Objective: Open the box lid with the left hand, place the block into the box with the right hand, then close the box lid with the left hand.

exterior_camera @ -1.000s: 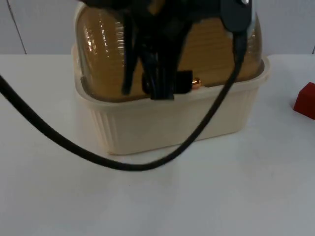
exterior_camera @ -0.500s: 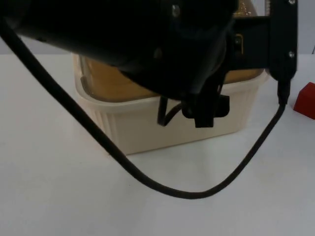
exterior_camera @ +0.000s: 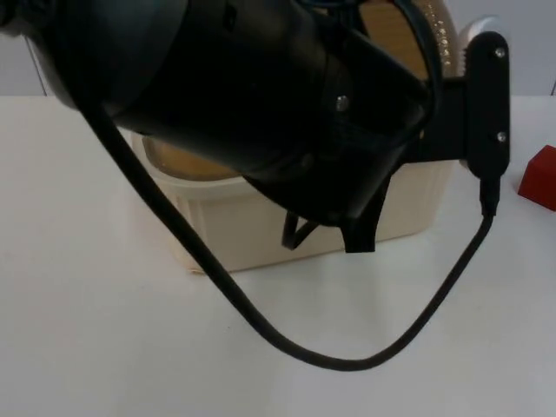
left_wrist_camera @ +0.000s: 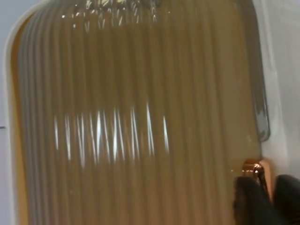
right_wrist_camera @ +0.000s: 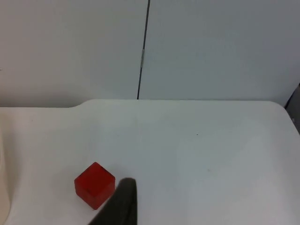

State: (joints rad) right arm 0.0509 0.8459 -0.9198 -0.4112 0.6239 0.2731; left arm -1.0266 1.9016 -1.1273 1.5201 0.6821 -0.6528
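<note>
STEP: lid-opening in hand | left end effector point(left_wrist_camera: 265, 197) pinches the copper knob point(left_wrist_camera: 255, 169) on the amber lid point(left_wrist_camera: 140, 117), tilted above the cream box point(exterior_camera: 234, 221) | right end effector point(right_wrist_camera: 123, 206) waits, grip state cannot tell | red block point(right_wrist_camera: 94, 184) on white surface point(right_wrist_camera: 197, 154) beside box | NEXT (judged): swing lid fully clear.

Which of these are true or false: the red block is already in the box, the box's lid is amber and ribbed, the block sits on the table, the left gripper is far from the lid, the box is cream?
1. The red block is already in the box. False: it lies on the white table, apart from the box.
2. The lid is amber and ribbed. True.
3. The block sits on the table. True.
4. The left gripper is far from the lid. False: its fingertips are at the lid's copper knob.
5. The box is cream. True.
</note>
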